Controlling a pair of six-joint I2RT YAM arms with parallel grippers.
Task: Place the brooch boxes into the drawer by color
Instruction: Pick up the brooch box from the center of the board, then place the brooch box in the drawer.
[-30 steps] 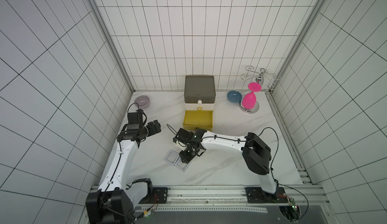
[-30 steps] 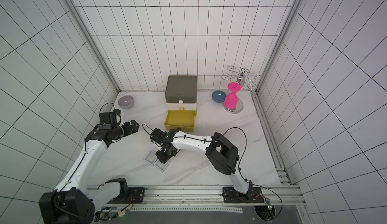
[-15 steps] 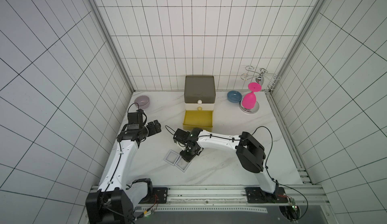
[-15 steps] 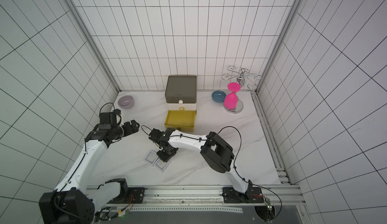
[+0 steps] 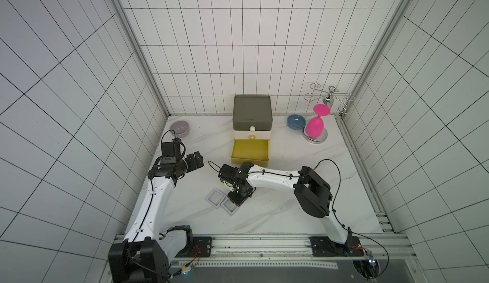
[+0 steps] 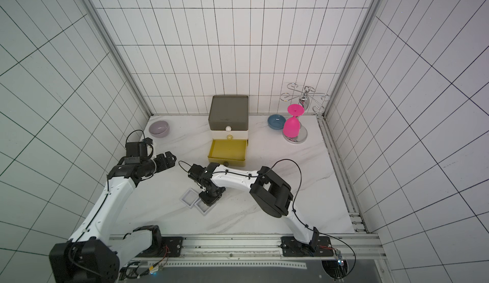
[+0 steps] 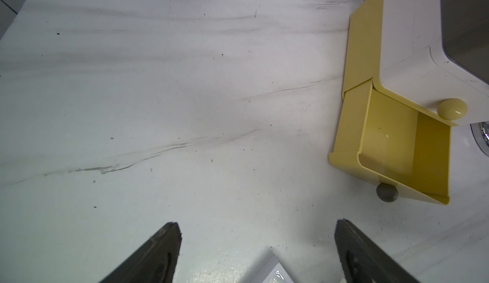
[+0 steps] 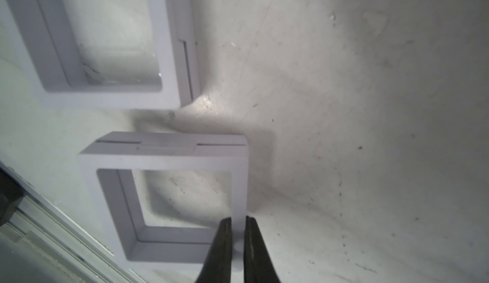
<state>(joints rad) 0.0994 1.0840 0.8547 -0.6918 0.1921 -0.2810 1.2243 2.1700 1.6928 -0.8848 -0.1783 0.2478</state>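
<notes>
– Marble tabletop, tiled walls all round. Right gripper state?
– Clamped on one side wall of a lavender box, close to a corner. The jaws are nearly together, with the thin wall pinched between them. The box seems to lie flat, directly under the gripper.
– Other box?
– Just beside the gripper. Its corner is near the held box, and a gap is shown in the right wrist view.
– Left gripper?
– Jaws wide apart, nothing held. It is hovering above bare tabletop.
– Drawer from the right gripper?
– Beyond it, well apart. The yellow tier is pulled out and seen empty. The white tier is shut.
– Risks?
– With an off-centre pinch, the box could be swung or twisted out on the lift and dropped. The other box could be knocked if the held corner is swept across it. Lavender is probably meant for the yellow tier, the only one open. The forearm is held close to the yellow tier's front, which could be bumped on the carry.
</notes>
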